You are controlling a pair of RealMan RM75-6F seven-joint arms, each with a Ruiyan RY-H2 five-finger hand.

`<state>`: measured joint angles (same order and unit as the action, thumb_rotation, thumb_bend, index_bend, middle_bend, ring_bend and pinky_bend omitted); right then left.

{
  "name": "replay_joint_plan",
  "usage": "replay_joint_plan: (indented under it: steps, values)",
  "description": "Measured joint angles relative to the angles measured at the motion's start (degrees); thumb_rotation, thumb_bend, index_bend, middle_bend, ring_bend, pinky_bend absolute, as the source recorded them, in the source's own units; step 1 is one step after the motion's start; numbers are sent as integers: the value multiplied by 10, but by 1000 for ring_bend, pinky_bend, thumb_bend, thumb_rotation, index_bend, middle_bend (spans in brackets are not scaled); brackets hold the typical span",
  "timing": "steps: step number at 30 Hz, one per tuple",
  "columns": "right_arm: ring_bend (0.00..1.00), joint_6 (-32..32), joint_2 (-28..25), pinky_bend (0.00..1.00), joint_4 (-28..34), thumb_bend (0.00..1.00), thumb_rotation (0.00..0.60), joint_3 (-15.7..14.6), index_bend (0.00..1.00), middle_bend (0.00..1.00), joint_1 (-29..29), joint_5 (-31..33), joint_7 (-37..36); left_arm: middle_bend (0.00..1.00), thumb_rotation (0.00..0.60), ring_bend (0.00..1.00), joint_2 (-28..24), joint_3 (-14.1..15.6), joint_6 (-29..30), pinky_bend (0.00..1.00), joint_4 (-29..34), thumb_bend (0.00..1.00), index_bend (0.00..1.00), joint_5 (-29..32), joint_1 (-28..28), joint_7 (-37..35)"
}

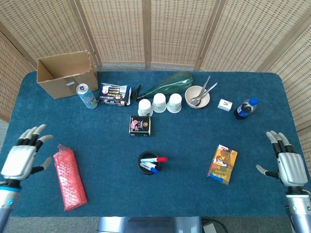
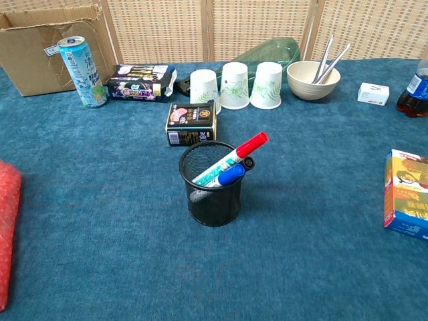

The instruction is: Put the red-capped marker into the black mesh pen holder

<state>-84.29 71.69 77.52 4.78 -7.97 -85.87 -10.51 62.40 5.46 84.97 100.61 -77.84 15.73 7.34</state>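
The left hand (image 1: 20, 156) hovers at the table's (image 1: 194, 131) left edge, fingers spread and holding nothing, a red bubble-wrap roll (image 1: 70, 175) just to its right. Well to the right of it, mid-table, the red-capped marker (image 2: 231, 157) leans inside the black mesh pen holder (image 2: 212, 190), cap jutting over the rim beside a blue-capped marker (image 2: 226, 177). Bare blue cloth surrounds the holder on all sides. Right of it lies a yellow box (image 1: 222, 164), and at the far right edge the right hand (image 1: 289, 164) hangs likewise spread, gripping nothing.
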Motion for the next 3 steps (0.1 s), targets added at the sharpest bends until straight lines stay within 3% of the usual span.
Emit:
replay_joint_plan:
  steps: [3]
  values:
    - [10,-1,-4,210,9,0,600,-3,78,79,2,-2,12,0,600,0,13,5,12,72,-30,380,258,-4,-26,-11]
